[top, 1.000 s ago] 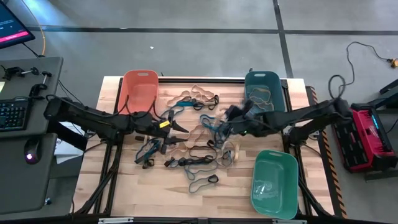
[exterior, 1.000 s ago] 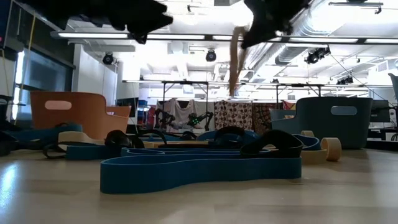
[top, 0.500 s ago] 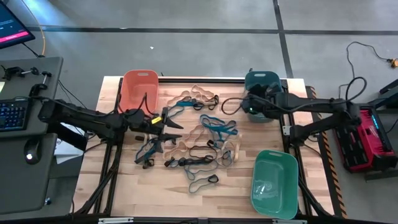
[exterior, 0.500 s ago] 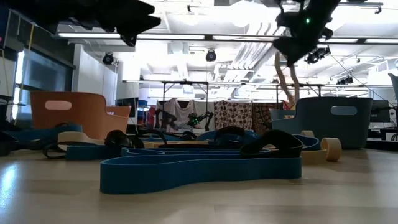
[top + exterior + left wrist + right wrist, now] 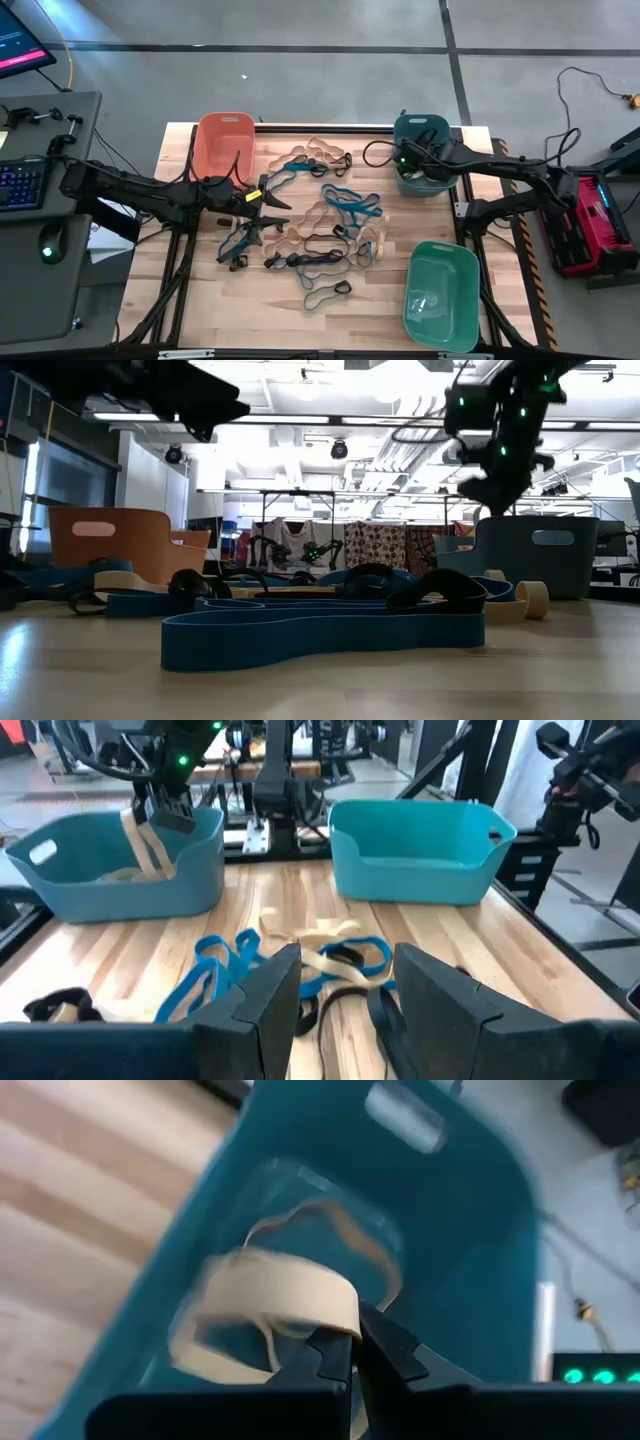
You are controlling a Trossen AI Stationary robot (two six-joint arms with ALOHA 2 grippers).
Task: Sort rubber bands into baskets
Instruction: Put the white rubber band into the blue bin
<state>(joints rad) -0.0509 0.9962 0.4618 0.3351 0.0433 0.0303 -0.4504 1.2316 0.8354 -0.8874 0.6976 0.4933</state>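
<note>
A: Rubber bands [image 5: 320,235], thin floppy loops in tan, blue and black, lie scattered over the middle of the pale wooden bench [image 5: 200,300]. Any writing on them, or on the tubs?

B: None that I can read. No label or brand shows on the orange-salmon plastic basket [image 5: 224,146], the dark teal-blue plastic basket [image 5: 425,152] or the lighter green plastic basket [image 5: 442,297].

A: Where is the right gripper [image 5: 355,1355]?

B: Above the dark teal-blue basket at the bench's far right corner. Its jaws are pressed together on a wide tan rubber band [image 5: 280,1295], which loops out from the tips and hangs down inside that basket. The left wrist view shows the same tan strip [image 5: 140,845] dangling from the right gripper into the tub, over more tan bands on its floor.

A: And the left gripper [image 5: 283,214]?

B: It hovers over the left part of the pile, near the orange-salmon basket. Its jaws are spread and hold nothing. In its own wrist view a blue band [image 5: 215,970], a tan one and a black one lie on the bench just ahead of the tips, not touched.

A: The green basket?

B: At the near right of the bench, well apart from both grippers, with something pale lying in it that I cannot make out.

A: From bench height?

B: A long blue band [image 5: 320,632] stands on its edge nearest the camera, black loops behind it.
</note>
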